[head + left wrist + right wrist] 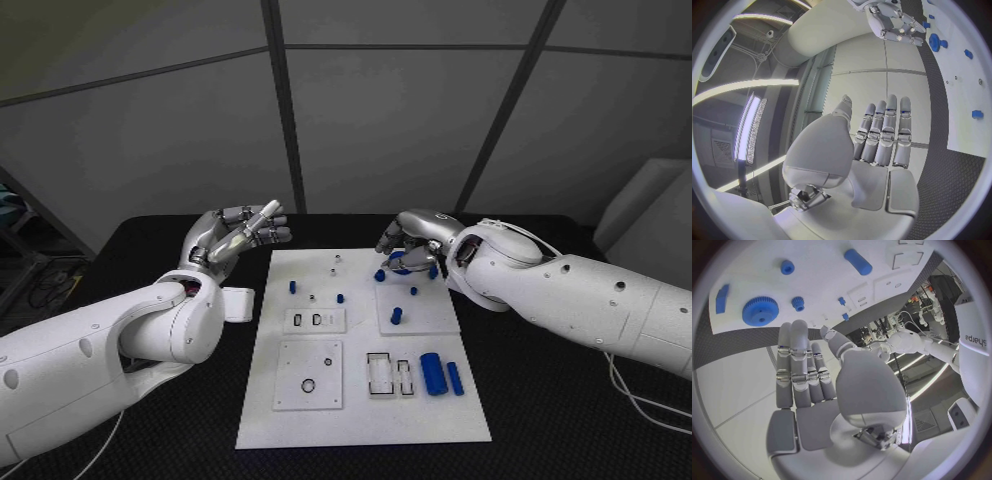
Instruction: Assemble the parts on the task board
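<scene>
Toothed blue gear (760, 311) on flat white task board (361, 420), left robot hand (238, 235) and right robot hand (411, 243) spread, empty

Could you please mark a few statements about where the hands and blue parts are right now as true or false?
1. The left hand holds a blue part. False: it holds nothing, fingers apart, raised beside the task board.
2. The right hand is over the far end of the board. True.
3. A blue gear lies on the board near the right hand. True.
4. The two blue cylinders lie at the board's far end. False: they lie side by side in its near right part.
5. The right hand grips the blue gear. False: its fingers are straight and holding nothing.
</scene>
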